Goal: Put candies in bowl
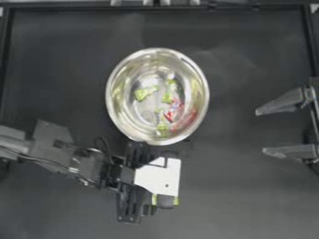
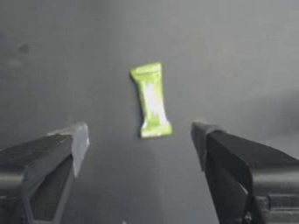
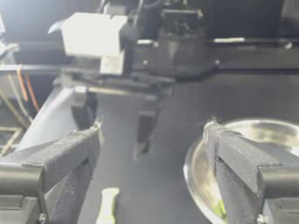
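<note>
The left gripper (image 2: 140, 140) hangs wide open over one yellow-green candy (image 2: 151, 100) on the table (image 1: 249, 196), low in the middle of the top view, just below the bowl (image 1: 118, 84). Other candies (image 1: 169, 105) lie inside it. The right gripper (image 1: 265, 130) waits open at the right edge

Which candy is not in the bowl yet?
A yellow-green candy lying alone on the table, under the open left gripper. The other candies already lie inside the bowl.

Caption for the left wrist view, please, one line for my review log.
Left gripper, jaws open, poised over a lone yellow-green candy lying flat on the dark table.
</note>
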